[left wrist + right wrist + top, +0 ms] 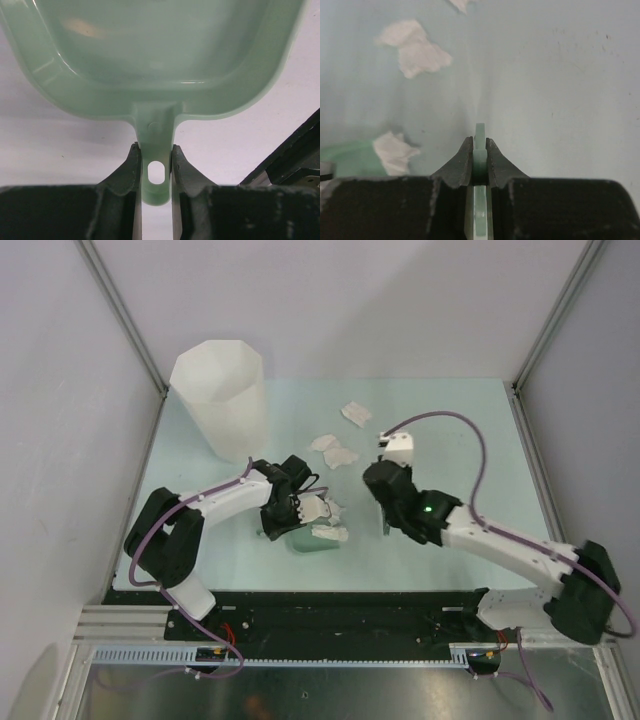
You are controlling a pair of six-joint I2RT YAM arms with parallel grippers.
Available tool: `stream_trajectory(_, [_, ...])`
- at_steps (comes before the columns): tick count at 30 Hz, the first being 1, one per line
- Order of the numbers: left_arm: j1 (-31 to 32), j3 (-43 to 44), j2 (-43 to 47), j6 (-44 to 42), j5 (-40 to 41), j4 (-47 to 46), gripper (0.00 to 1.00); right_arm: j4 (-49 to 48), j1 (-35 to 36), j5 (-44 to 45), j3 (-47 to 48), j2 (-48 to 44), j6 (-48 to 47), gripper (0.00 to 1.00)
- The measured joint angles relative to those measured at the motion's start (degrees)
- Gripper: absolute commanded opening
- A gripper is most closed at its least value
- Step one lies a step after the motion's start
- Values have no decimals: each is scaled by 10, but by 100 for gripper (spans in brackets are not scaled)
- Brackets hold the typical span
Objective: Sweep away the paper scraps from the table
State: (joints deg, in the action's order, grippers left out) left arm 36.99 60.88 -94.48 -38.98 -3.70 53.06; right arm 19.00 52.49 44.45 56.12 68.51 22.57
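Several crumpled white paper scraps lie on the mint-green table (470,430). One scrap (355,413) is far back. Two scraps (333,450) lie mid-table and show in the right wrist view (415,47). Two more (325,510) sit at the mouth of a green dustpan (312,540). My left gripper (283,508) is shut on the dustpan's handle (156,150), with the pan (155,50) ahead of it. My right gripper (386,515) is shut on a thin pale-green tool handle (479,145), right of the dustpan; the rest of the tool is hidden.
A tall white faceted bin (220,395) stands at the table's back left. Grey walls and metal rails edge the table. A black rail (330,615) runs along the front. The scrap by the dustpan edge also shows in the right wrist view (395,150).
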Motion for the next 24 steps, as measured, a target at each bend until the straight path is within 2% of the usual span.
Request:
stream_trajectory(4, [0,0,0,0,0,0,0,1,16,19,-1,99,-7,0])
stream_trajectory(7, [0,0,0,0,0,0,0,-55,30,11,-1,132,-26,0])
stream_trajectory(13, [0,1,-1,0,0,0,0,-160,34,-142,-1,137,-19,0])
stream_trajectory(15, [0,3,-2,1,-1,1,0,-191,34,-200,-1,133,-3,0])
stream_trajectory(18, [-6,7,-2,1,-12,1,0,-201,32,-225,-5,107,4,0])
stream_trajectory(24, [-28,26,-1,5,-49,-8,0,-171,33,-157,-8,-5,-8,0])
